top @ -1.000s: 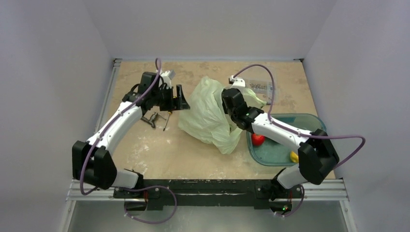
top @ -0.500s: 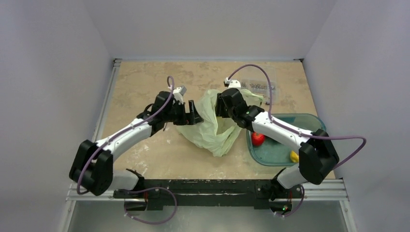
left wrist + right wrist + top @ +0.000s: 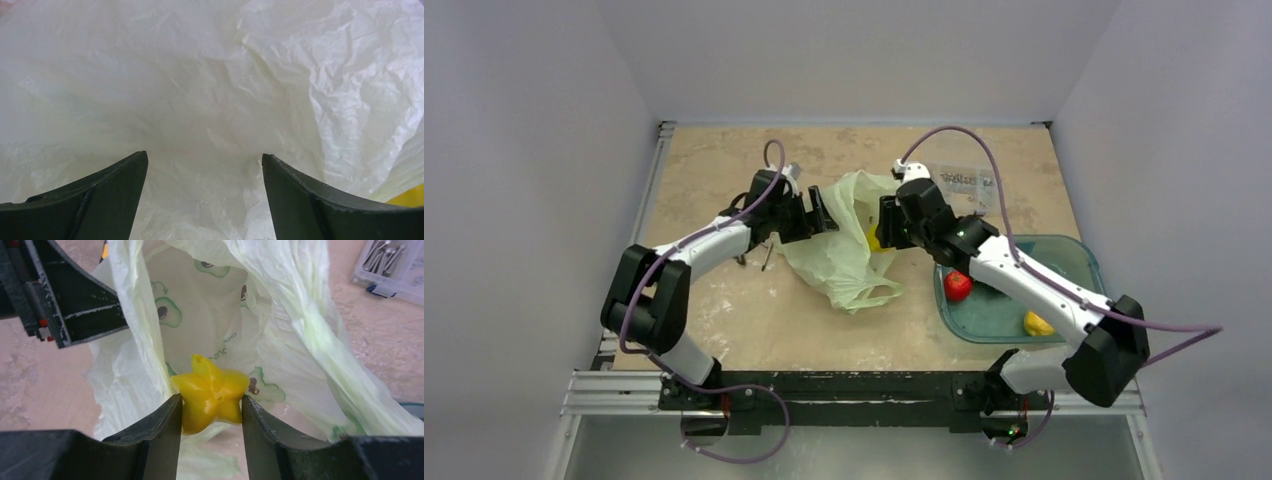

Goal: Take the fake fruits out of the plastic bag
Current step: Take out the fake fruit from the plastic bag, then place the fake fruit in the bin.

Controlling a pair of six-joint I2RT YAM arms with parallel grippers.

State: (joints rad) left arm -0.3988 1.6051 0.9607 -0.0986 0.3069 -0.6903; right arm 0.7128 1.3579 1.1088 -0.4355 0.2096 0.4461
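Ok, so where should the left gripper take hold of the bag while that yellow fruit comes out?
Probably the left rim of the bag, coming from the left. The open left gripper faces that wall, and the rim stands there as a thin fold two fingers can pinch. The right gripper, shut on the yellow fruit, fills the mouth's other side.

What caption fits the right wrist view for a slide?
Right hand pinches a yellow ribbed fruit at the bag mouth.

You see a pale-green bag [image 3: 300,325] printed with green avocados, a yellow fruit [image 3: 211,392], a red apple [image 3: 957,286], a teal tub [image 3: 1064,255].
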